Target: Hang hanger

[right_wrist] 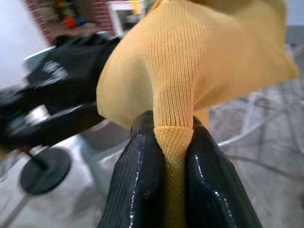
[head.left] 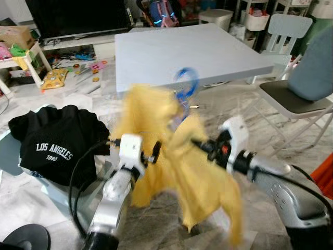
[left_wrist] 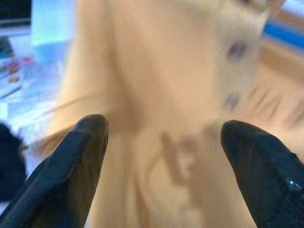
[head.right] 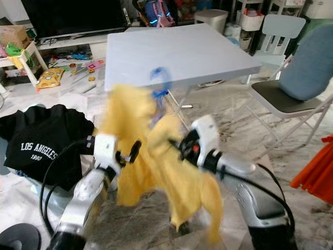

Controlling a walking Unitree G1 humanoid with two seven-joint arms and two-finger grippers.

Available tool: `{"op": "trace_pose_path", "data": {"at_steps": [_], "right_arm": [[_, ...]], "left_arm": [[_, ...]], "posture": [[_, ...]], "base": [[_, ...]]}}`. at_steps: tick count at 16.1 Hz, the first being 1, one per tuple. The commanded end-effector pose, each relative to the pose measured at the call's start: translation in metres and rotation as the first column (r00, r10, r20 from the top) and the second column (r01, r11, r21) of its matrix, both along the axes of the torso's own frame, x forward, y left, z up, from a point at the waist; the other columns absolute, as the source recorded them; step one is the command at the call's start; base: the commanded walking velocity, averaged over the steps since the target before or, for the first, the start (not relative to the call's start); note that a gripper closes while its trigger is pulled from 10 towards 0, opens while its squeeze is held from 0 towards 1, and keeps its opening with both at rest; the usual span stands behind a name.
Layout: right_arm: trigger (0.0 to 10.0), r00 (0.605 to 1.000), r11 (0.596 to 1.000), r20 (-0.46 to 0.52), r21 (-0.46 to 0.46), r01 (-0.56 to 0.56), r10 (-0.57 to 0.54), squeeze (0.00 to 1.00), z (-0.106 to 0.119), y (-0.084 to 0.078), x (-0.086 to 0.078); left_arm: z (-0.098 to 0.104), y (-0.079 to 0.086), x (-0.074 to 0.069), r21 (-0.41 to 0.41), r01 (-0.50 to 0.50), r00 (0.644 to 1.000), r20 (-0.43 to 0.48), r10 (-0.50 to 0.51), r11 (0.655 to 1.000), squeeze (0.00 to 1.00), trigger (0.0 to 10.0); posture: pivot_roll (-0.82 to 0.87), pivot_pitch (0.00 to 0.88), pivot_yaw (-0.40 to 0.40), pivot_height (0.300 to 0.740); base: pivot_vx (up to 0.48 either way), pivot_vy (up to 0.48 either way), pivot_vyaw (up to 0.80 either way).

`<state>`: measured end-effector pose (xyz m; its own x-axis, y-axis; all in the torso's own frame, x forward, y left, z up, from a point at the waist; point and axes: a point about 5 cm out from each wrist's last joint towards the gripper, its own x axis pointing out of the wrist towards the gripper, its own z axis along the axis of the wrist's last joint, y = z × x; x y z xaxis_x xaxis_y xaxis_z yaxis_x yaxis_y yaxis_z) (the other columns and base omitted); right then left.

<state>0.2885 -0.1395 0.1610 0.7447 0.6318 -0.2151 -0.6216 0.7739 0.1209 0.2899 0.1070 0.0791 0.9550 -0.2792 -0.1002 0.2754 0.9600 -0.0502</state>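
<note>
The robot holds up a yellow shirt (head.left: 179, 166) in front of itself, between its two arms. The shirt looks blurry. A blue hanger (head.left: 186, 83) sticks out of the top of the shirt, and its hook curls up in front of the edge of the grey table (head.left: 171, 52).

The right gripper (right_wrist: 173, 137) is pinching a fold of the yellow shirt. Its two black fingers (right_wrist: 140, 185) are squeezed tight on the knit cloth, which bunches up and spreads out above them. In the head views the right gripper (head.left: 200, 143) reaches into the middle of the shirt.

The left gripper (left_wrist: 164, 133) has its fingers spread wide apart. The yellow shirt hangs just past the fingertips (left_wrist: 92, 128), and they are not grabbing it. In the head views the left gripper (head.left: 155, 151) is at the left side of the shirt.

A black shirt (head.left: 54, 143) with white words "LOS ANGELES" lies over a grey bin to the robot's left. A grey chair (head.left: 299, 99) stands to the right of the table. Toys (head.left: 54, 78) lie scattered on the floor beyond the black shirt, near a dark TV (head.left: 78, 15).
</note>
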Motion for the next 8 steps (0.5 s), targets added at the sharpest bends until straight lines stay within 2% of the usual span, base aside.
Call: {"op": "trace_pose_path", "data": {"at_steps": [1,4,6,7,8], "right_arm": [[10.0,0.996,0.999,0.093,0.032,0.003,-0.006,0.0,0.018,0.006,0.007],[10.0,0.994,0.999,0.106,0.044,-0.026,0.021,0.0,0.02,0.016,0.01],[10.0,0.986,0.988,0.092,0.054,-0.147,0.142,0.0,0.021,0.025,0.0],[10.0,0.979,0.98,0.084,0.055,-0.191,0.186,0.0,0.02,0.025,-0.006],[10.0,0.973,0.974,0.081,0.049,-0.222,0.217,0.0,0.02,0.025,-0.01]], "left_arm": [[0.007,-0.003,0.0,-0.004,0.037,0.999,0.026,-0.037,0.999,0.0,10.0],[0.01,-0.008,0.002,0.001,0.051,0.998,0.044,-0.051,0.999,0.0,10.0],[0.022,-0.011,0.01,-0.02,0.051,0.994,0.097,-0.049,0.998,0.0,10.0],[0.024,-0.012,0.012,-0.021,0.06,0.993,0.103,-0.057,0.998,1.0,10.0],[0.025,-0.013,0.013,-0.014,0.064,0.992,0.11,-0.062,0.998,1.0,10.0]], "posture": [[-0.1,0.0,0.041,0.74],[-0.09,0.0,0.035,0.74],[-0.09,0.0,0.035,0.74],[-0.1,0.0,0.036,0.74],[-0.11,0.0,0.041,0.74]], "base": [[0.0,0.0,0.0],[0.0,0.0,0.0],[0.0,0.0,0.0],[0.0,0.0,0.0],[0.0,0.0,0.0]]}}
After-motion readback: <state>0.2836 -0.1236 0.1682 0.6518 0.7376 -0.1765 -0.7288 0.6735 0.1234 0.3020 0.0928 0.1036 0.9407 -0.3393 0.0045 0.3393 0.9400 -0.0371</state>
